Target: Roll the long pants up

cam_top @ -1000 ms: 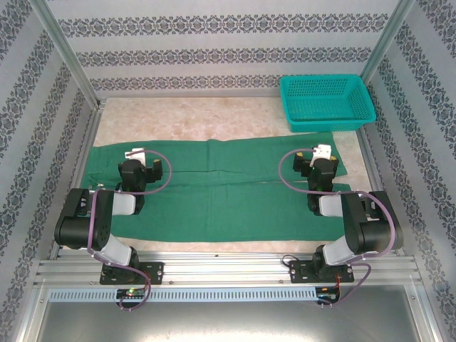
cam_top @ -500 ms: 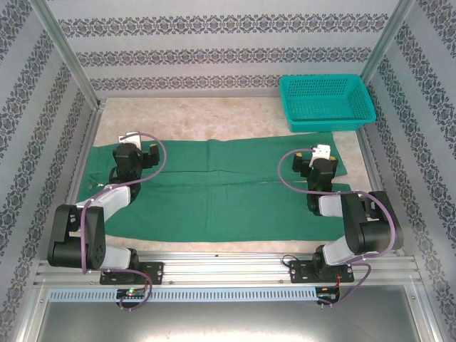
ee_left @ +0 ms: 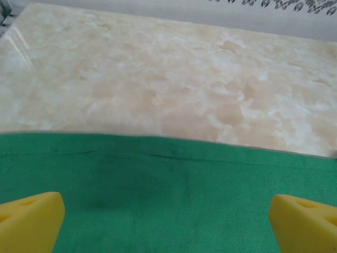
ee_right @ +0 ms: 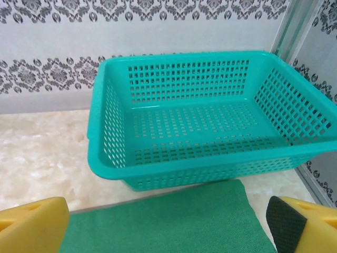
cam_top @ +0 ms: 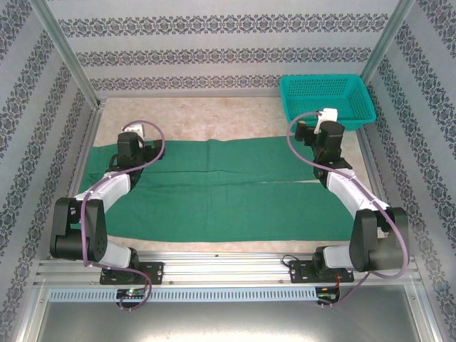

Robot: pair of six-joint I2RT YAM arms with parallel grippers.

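layout | dark green soft cloth long pants (cam_top: 228,192) flat on beige marble-look tabletop (cam_top: 214,117), legs running left-right | teal plastic mesh basket (cam_top: 320,78) far-right corner, just behind pants' right end | left gripper (ee_left: 168,221) above pants' far-left edge | right gripper (ee_right: 168,226) above right end, before basket

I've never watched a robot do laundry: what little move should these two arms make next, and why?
Probably lower both and pinch the far edge. The long pants lie flat and unrolled, and the left gripper and right gripper hover open over that edge.
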